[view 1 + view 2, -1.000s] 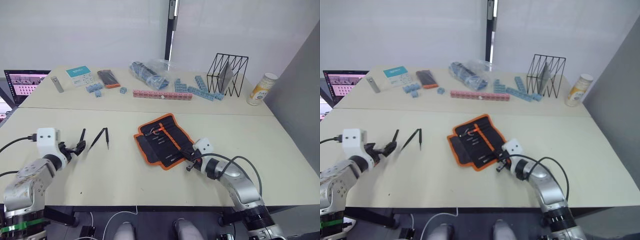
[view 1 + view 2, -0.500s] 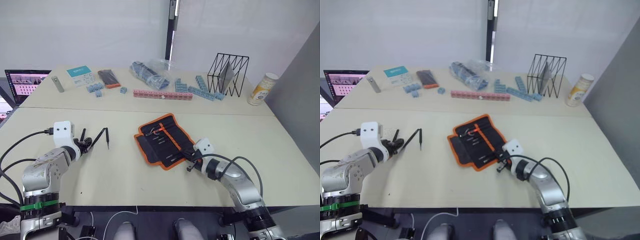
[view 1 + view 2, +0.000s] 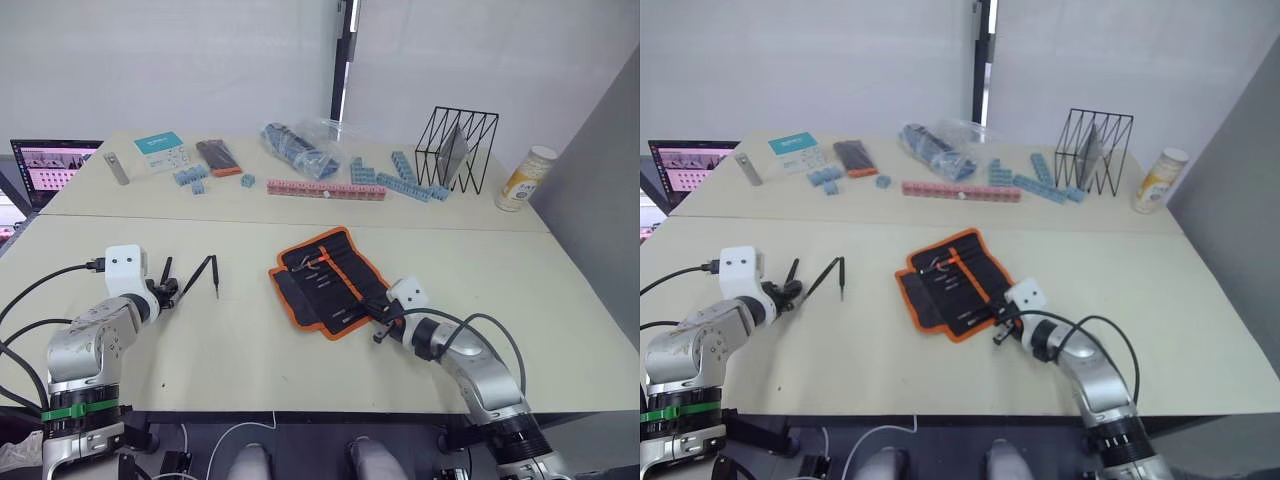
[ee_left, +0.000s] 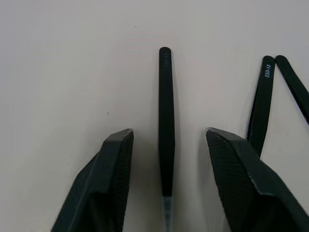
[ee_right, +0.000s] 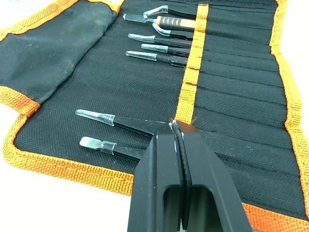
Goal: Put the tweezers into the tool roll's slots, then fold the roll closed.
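The tool roll [image 3: 325,280] lies unrolled mid-table, black with orange edging. Several tweezers [image 5: 145,48] with clear tip caps sit in its slots [image 5: 231,96]. To its left, one slim black tweezer [image 3: 164,272] lies loose on the table, with a V-shaped pair [image 3: 200,275] beside it. My left gripper [image 3: 165,293] straddles the single tweezer [image 4: 165,140]; its fingers [image 4: 113,174] stand open, with a gap on each side of the tweezer. The pair [image 4: 263,106] lies just outside one finger. My right gripper [image 5: 176,145] is shut, its tip over the roll's near corner.
At the back stand a black wire rack [image 3: 455,150], a bottle [image 3: 525,178], blue blocks [image 3: 400,182], a pink strip [image 3: 325,189], a clear bag [image 3: 298,143], a dark pack with an orange end [image 3: 216,157], a grey bar [image 3: 117,168] and a laptop [image 3: 50,170].
My left gripper has come forward to the single tweezer, and its fingers have narrowed around it. The right arm and the roll have not moved.
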`<state>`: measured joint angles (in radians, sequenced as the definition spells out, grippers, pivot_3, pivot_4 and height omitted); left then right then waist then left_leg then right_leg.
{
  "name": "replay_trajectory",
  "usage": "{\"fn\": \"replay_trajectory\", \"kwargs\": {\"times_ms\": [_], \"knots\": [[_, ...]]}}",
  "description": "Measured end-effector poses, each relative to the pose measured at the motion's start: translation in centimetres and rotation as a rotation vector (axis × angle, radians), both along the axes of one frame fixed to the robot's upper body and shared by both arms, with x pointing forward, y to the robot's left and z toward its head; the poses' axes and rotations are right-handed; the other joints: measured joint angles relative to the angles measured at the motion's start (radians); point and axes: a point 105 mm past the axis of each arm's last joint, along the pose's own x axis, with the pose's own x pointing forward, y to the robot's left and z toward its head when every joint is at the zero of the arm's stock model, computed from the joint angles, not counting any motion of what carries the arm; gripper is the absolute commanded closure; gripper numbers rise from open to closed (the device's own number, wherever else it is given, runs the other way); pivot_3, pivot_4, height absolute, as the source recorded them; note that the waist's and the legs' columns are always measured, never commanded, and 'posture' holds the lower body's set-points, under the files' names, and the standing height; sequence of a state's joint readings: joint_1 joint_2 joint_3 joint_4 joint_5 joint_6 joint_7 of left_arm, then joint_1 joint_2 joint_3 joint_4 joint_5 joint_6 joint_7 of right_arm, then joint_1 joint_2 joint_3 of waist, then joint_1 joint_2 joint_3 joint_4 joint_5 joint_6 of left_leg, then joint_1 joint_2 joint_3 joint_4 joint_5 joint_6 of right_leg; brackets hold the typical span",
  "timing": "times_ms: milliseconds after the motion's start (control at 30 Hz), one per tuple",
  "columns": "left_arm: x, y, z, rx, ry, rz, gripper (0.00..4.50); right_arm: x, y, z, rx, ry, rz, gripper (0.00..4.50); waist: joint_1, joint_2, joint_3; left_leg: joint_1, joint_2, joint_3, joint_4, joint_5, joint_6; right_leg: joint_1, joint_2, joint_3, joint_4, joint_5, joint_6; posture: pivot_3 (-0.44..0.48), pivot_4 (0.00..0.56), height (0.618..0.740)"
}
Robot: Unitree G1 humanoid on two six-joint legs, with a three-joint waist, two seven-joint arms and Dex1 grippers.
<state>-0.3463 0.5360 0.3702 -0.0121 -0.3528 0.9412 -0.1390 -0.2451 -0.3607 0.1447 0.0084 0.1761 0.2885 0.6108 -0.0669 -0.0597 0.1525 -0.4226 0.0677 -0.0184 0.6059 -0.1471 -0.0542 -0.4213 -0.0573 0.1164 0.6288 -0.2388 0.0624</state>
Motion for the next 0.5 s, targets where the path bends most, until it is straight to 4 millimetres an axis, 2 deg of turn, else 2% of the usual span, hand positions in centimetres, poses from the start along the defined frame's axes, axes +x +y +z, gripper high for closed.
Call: {"fn": "replay_trajectory", "kwargs": {"times_ms": [100,133,500], "knots": [[-0.12,0.14,-0.15,0.003,0.005,0.005,4.32,0.01,-0.03,-0.02,-0.006,-0.002,-0.001,4.5,0.001,0.0,0.0,0.0,0.0,0.0,0.0,0.0,0.0,0.0,0.0,0.0,0.0,0.0,0.0,0.0,0.15,0.74],[-0.13,0.19,-0.13,0.002,0.001,0.007,4.46,0.01,-0.02,-0.03,-0.007,-0.002,-0.001,4.5,0.001,0.0,0.0,0.0,0.0,0.0,0.0,0.0,0.0,0.001,0.0,0.0,0.0,0.0,0.0,0.0,0.15,0.74],[0.13,0.47,0.22,-0.005,-0.051,0.001,4.46,-0.2,0.04,0.01,-0.007,-0.006,0.0,4.5,0.002,0.001,0.0,-0.001,0.0,0.0,0.0,0.0,0.0,0.0,0.0,0.0,-0.001,0.0,0.0,0.0,0.15,0.74]]}}
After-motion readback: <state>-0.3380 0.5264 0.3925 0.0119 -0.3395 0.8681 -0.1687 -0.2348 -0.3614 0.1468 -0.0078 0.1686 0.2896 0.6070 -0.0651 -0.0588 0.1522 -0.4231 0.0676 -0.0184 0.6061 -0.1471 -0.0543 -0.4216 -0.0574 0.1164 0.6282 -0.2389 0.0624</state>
